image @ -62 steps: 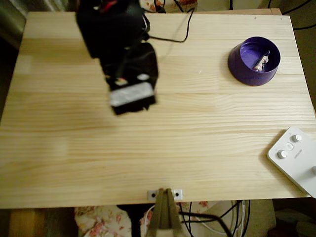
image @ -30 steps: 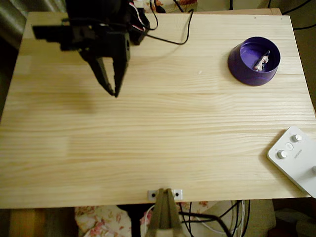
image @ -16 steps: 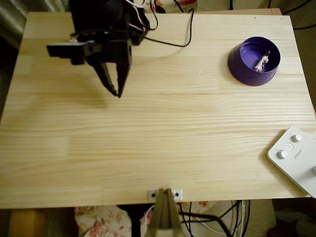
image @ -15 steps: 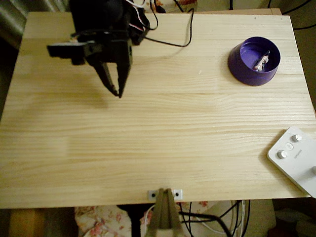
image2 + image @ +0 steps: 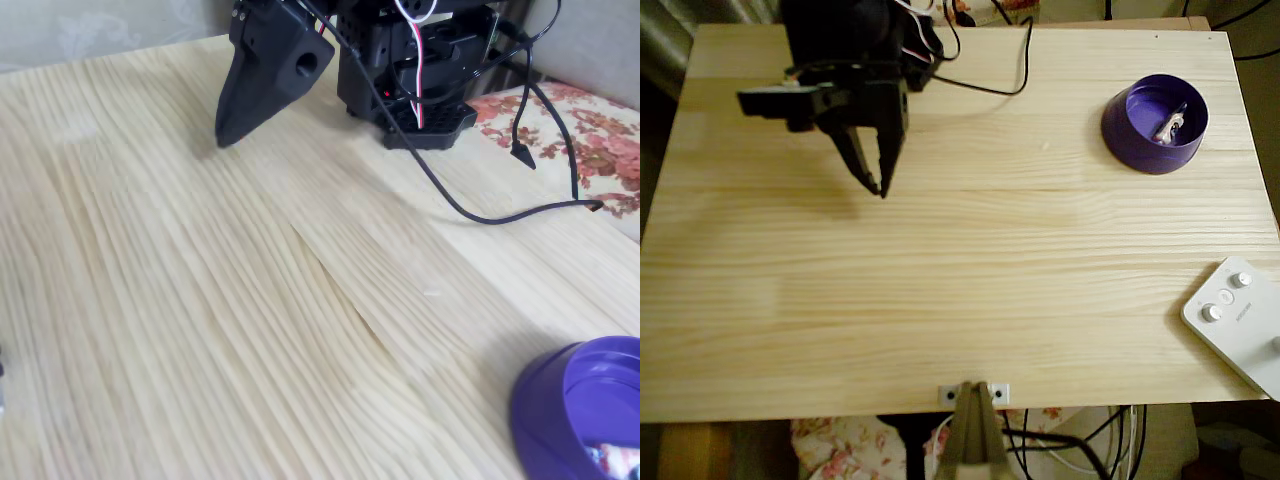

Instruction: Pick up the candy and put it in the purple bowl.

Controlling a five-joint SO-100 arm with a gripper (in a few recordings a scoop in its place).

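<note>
The candy (image 5: 1169,125), a small whitish wrapped sweet, lies inside the purple bowl (image 5: 1129,130) at the table's back right in the overhead view. In the fixed view the purple bowl (image 5: 545,410) sits at the bottom right, with a bit of the candy (image 5: 615,460) showing at its rim. My black gripper (image 5: 878,186) hangs at the back left, far from the bowl, its fingers pointing down at the wood. The jaws are together with nothing between them. In the fixed view the gripper (image 5: 227,137) tapers to a closed tip just above the table.
A white box with knobs (image 5: 1238,320) lies at the front right corner. A black cable (image 5: 480,205) trails from the arm base (image 5: 415,75) across the back of the table. A metal clamp (image 5: 973,395) sits at the front edge.
The arm swung down from a blurred spot nearer the centre to the back left, then settled; over the last half second it has barely moved. The candy has stayed in the bowl.
</note>
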